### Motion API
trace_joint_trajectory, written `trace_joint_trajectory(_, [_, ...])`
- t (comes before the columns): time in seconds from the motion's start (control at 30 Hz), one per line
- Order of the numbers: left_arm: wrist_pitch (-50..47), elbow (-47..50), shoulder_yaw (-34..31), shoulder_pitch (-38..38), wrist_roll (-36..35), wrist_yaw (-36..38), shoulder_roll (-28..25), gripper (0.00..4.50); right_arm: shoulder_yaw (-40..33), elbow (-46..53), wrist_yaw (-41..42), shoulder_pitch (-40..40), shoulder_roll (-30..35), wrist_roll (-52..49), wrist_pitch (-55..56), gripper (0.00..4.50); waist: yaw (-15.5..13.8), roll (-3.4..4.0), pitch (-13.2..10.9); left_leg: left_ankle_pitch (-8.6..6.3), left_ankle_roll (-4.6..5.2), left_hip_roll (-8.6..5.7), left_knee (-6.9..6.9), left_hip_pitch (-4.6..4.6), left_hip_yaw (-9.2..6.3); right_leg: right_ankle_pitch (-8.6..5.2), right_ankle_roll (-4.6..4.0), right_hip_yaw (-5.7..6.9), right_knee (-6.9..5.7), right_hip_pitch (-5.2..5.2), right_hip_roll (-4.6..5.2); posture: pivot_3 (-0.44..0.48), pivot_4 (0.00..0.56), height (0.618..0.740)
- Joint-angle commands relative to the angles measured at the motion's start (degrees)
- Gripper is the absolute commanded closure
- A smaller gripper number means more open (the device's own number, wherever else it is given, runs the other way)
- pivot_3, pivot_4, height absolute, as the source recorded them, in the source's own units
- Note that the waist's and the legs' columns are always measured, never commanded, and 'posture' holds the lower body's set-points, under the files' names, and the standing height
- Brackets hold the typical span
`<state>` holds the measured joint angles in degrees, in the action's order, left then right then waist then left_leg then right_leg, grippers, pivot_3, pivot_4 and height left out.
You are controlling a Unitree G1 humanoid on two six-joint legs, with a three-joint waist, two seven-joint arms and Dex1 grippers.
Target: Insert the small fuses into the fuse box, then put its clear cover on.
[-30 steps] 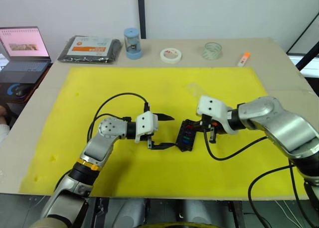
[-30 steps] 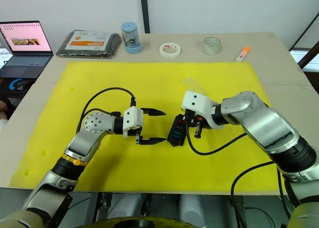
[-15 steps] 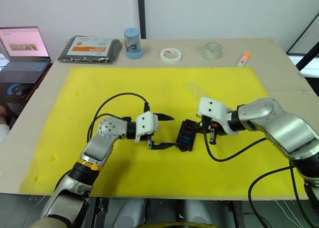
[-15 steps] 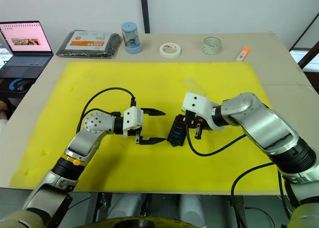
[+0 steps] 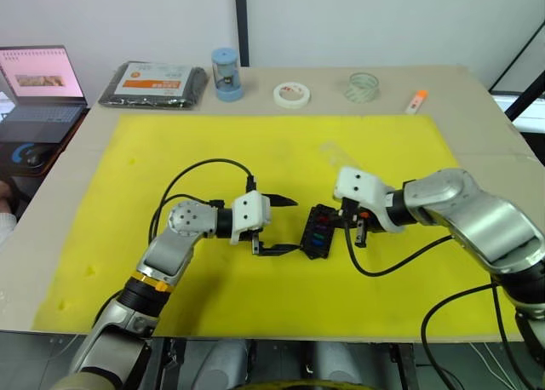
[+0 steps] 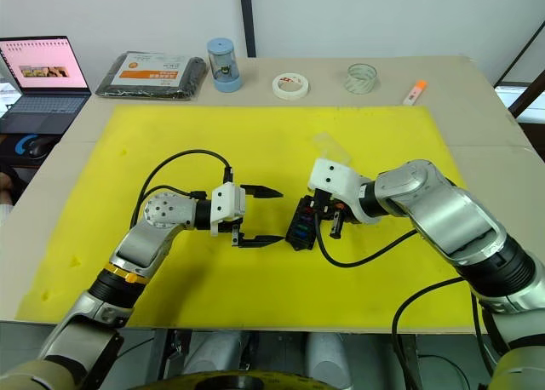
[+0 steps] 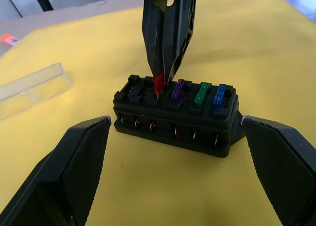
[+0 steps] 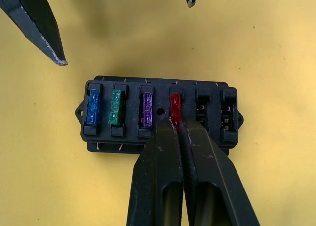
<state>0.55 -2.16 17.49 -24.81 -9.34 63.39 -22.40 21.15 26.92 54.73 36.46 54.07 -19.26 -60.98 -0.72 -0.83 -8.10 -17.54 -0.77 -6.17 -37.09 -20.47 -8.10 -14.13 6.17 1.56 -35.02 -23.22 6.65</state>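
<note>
Right wrist view: right gripper [image 8: 176,121] clamped on a red fuse [image 8: 174,105] not yet fully seated in the fuse box [image 8: 159,115].
Blue, green and purple fuses occupy adjacent slots; two slots beside the red one stand empty. Left gripper [image 5: 287,225], jaws spread, sits centre frame beside the box on the yellow mat [image 5: 128,194]. Clear cover [image 7: 30,88] lies near the box, left of frame in the left wrist view.

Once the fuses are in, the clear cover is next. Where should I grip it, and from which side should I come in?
The clear cover lies flat on the yellow mat, beyond the fuse box and apart from it. It is a long, narrow, shallow lid, so I would probably come from above and pinch across its two long side walls near mid-length. Its ends look too far apart to span.
</note>
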Motion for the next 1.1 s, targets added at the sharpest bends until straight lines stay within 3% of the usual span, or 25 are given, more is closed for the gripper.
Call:
trace_joint_trajectory(0.03, [0.99, 1.25, 0.31, 0.09, -0.19, -0.2, 0.29, 0.06, 0.78, 0.68, -0.45, 0.19, -0.29, 0.46, -0.93, 4.5, 0.0, 0.0, 0.0, 0.0, 0.0, 0.0, 0.0, 0.0, 0.0, 0.0, 0.0, 0.0, 0.0, 0.0, 0.0, 0.0, 0.15, 0.74])
trace_joint_trajectory(1.1, [1.2, 1.0, 0.6, -0.42, 0.09, 0.06, 0.57, 0.06, 0.11, 0.16, 0.69, -0.63, 0.39, 1.4, 2.94, 4.5, 0.0, 0.0, 0.01, 0.0, 0.0, 0.0, -0.01, 0.02, 0.0, 0.0, 0.0, 0.0, 0.0, 0.02, 0.0, 0.0, 0.15, 0.74])
